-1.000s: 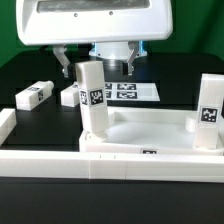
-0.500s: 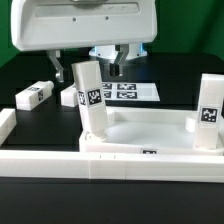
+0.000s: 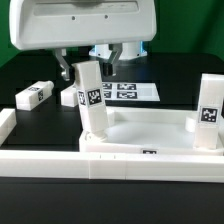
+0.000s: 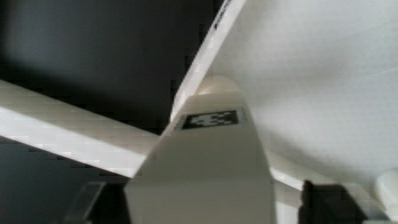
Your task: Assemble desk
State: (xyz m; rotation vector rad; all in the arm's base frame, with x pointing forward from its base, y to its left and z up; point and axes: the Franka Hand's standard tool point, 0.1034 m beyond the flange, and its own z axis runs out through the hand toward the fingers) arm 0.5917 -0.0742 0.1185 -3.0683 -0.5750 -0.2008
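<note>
The white desk top (image 3: 150, 128) lies at the front like a tray. One white leg (image 3: 92, 100) leans to the left at its corner on the exterior view's left. A second leg (image 3: 209, 112) stands at the right corner. My gripper (image 3: 90, 66) hangs just above the left leg, open, with one finger (image 3: 62, 69) on each side of the leg's top. In the wrist view the tagged leg (image 4: 210, 160) sits between the fingers of the gripper (image 4: 214, 205), with a dark gap on the left and a light one on the right. The desk top (image 4: 320, 80) lies beyond it.
Two loose legs (image 3: 33, 95) (image 3: 71, 96) lie on the black table at the exterior view's left. The marker board (image 3: 128, 90) lies behind the desk top. A long white border rail (image 3: 60, 162) runs along the front and turns up the left side (image 3: 5, 125).
The arm has shifted toward the exterior view's left, bringing the open fingers over the top of the left standing leg. That leg has tipped further left; the other parts have not moved.
</note>
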